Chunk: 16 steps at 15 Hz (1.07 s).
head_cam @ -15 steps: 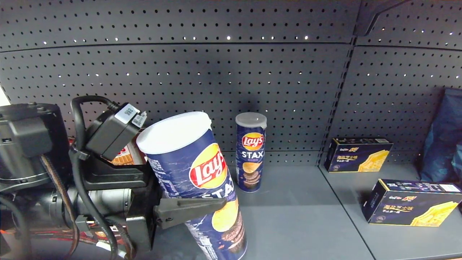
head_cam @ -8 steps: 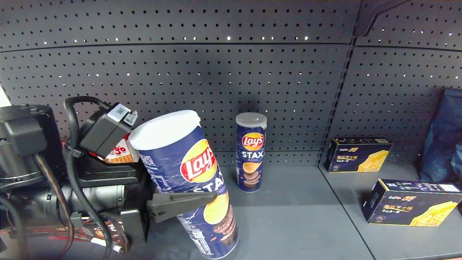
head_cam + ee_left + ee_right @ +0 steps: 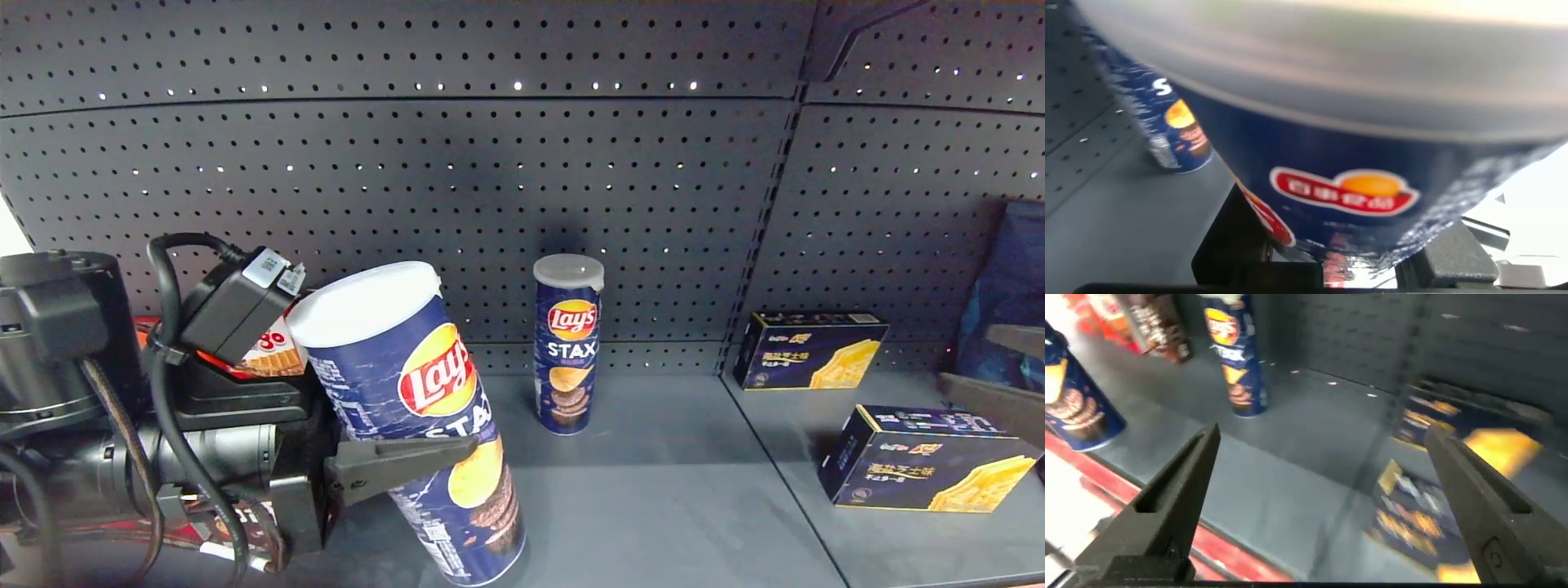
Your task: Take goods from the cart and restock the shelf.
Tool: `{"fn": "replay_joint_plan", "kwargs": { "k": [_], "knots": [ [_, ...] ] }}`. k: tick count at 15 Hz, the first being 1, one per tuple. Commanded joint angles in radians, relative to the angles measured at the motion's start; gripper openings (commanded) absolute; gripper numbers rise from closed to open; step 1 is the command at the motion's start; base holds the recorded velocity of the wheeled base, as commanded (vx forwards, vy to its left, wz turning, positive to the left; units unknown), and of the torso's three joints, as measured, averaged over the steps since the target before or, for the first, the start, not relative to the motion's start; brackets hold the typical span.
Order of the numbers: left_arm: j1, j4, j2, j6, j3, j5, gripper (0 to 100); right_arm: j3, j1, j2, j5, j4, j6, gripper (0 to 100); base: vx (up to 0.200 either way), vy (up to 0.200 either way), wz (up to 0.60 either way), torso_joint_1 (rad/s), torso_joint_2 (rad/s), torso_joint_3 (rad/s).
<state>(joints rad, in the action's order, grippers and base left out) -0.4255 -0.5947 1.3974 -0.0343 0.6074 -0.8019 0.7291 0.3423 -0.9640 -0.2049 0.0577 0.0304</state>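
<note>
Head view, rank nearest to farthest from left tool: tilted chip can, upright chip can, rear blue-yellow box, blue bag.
1. Tilted dark blue chip can, white lid: clamped in left tool.
2. Upright dark blue chip can, grey lid: centre, by pegboard.
3. Rear blue-and-yellow cardboard box: to the right, at back.
4. Dark blue bag: far right edge.

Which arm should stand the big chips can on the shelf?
Left, probably. The left pincer grips the tilted chips can over the shelf; the right pincer is open and empty, off by the boxes.
</note>
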Motion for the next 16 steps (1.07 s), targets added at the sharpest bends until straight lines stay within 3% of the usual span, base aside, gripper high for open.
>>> {"fn": "replay_joint_plan", "kwargs": {
  "k": [1, 4, 8, 12, 16],
  "knots": [
    [0.013, -0.002, 0.002, 0.001, 0.003, 0.0, 0, 0.093, 0.11, -0.229, 0.021, 0.025, 0.014, 100, 0.0, 0.0, 0.0, 0.0, 0.0, 0.0],
    [0.011, -0.002, 0.002, 0.002, 0.002, 0.0, 0, 0.108, 0.133, -0.363, 0.021, 0.139, 0.036, 100, 0.0, 0.0, 0.0, 0.0, 0.0, 0.0],
    [0.011, -0.002, 0.003, 0.002, 0.0, -0.002, 0, 0.115, 0.122, -0.487, -0.083, 0.231, 0.036, 100, 0.0, 0.0, 0.0, 0.0, 0.0, 0.0],
    [0.011, -0.002, 0.002, 0.004, 0.002, 0.0, 0, 0.142, 0.149, -0.575, -0.077, 0.268, 0.046, 100, 0.0, 0.0, 0.0, 0.0, 0.0, 0.0],
    [0.011, -0.001, 0.002, 0.004, 0.002, 0.0, 0, 0.134, 0.15, -0.685, -0.088, 0.393, 0.046, 100, 0.0, 0.0, 0.0, 0.0, 0.0, 0.0]
  ]
}}
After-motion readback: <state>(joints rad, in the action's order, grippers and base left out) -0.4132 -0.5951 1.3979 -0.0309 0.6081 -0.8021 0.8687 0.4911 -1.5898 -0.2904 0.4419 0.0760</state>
